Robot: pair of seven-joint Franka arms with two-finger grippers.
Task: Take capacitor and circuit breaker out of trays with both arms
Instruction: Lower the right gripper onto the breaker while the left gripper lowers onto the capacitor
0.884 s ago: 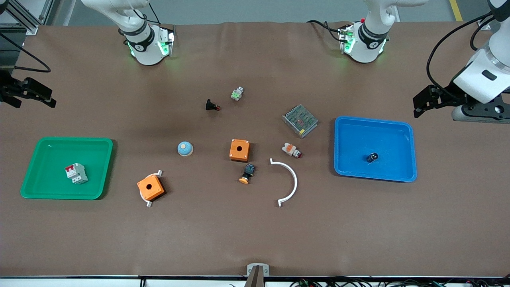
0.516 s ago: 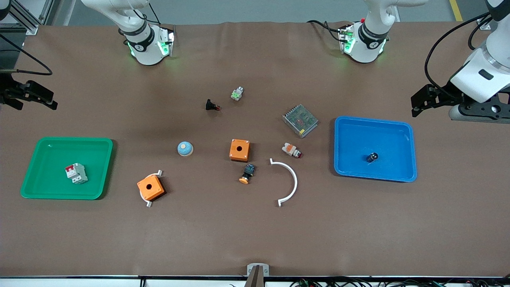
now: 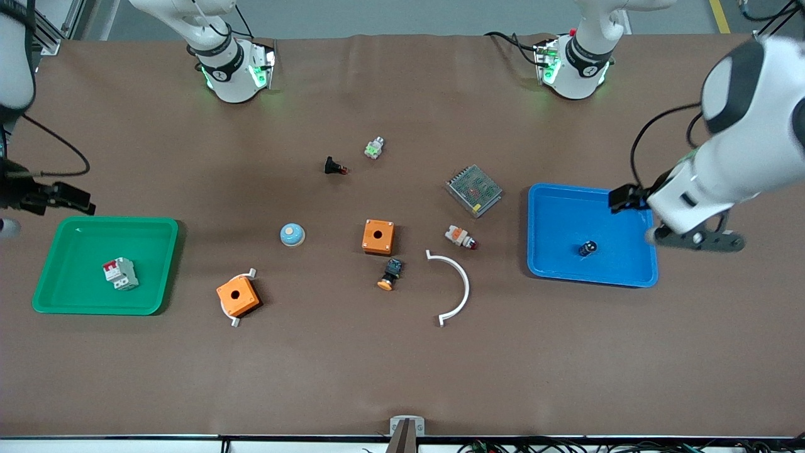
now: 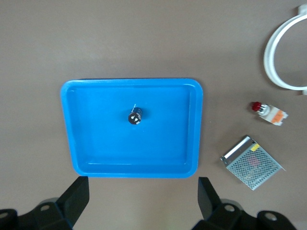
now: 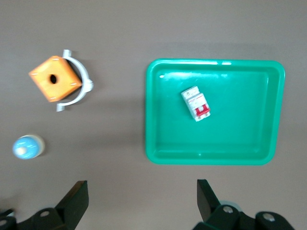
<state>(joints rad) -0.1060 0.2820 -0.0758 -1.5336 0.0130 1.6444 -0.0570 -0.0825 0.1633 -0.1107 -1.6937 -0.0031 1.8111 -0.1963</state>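
Observation:
The capacitor (image 3: 588,248), a tiny dark cylinder, lies in the blue tray (image 3: 533,229); it also shows in the left wrist view (image 4: 135,116), inside that tray (image 4: 67,129). The breaker (image 3: 119,274), white-grey with a red switch, lies in the green tray (image 3: 171,251); the right wrist view shows the breaker (image 5: 196,104) and that tray (image 5: 149,115) too. My left gripper (image 3: 622,199) (image 4: 142,201) is open and empty, in the air over the blue tray's edge. My right gripper (image 3: 78,202) (image 5: 142,199) is open and empty, over the table beside the green tray.
Between the trays lie two orange boxes (image 3: 378,236) (image 3: 238,297), a blue dome (image 3: 292,234), a white arc (image 3: 454,286), a mesh-covered metal box (image 3: 474,190), a white-orange switch part (image 3: 460,237), an orange-capped button (image 3: 390,274), a red-tipped black part (image 3: 334,167) and a green-white part (image 3: 374,148).
The left arm has come down from just off the blue tray's back right corner to over its edge. The right gripper has moved down the view to the green tray's corner. The capacitor and breaker have not moved.

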